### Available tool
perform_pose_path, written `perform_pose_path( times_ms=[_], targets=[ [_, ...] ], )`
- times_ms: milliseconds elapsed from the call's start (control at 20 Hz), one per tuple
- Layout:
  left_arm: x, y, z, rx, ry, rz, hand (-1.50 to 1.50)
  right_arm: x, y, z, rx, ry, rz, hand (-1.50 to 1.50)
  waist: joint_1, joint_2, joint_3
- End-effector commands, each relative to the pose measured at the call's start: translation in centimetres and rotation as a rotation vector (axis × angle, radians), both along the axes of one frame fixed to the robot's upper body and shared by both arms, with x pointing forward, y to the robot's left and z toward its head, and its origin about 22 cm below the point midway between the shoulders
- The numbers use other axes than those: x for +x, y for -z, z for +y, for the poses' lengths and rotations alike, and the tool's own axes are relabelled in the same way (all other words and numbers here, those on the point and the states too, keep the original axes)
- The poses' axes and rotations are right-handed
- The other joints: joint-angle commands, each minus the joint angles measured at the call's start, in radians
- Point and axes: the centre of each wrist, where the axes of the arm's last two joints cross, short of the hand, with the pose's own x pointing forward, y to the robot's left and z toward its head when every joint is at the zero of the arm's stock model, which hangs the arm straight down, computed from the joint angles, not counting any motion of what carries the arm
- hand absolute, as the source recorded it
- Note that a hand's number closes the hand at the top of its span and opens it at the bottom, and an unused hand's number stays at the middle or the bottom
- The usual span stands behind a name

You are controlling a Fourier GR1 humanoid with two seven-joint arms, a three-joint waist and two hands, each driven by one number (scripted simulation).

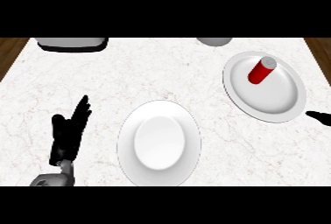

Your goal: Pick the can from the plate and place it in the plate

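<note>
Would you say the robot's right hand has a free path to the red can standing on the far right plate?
Probably yes. The right hand shows at the right edge beside the white round plate, and nothing stands between it and the red cylindrical can.

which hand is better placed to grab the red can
The right hand. It shows at the right edge beside the far-right plate holding the red can. The left hand rests open at the far left, beside the near plate.
</note>
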Motion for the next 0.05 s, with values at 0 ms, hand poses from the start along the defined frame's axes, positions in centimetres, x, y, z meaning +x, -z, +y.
perform_pose_path(
  times_ms=[0],
  targets=[
    [0.37, 0.36, 1.07, -0.001, 0.006, 0.000, 0.00, -1.23, -0.46, -1.59, -0.029, 0.023, 0.040, -1.50, 0.003, 0.003, 0.001]
  ],
)
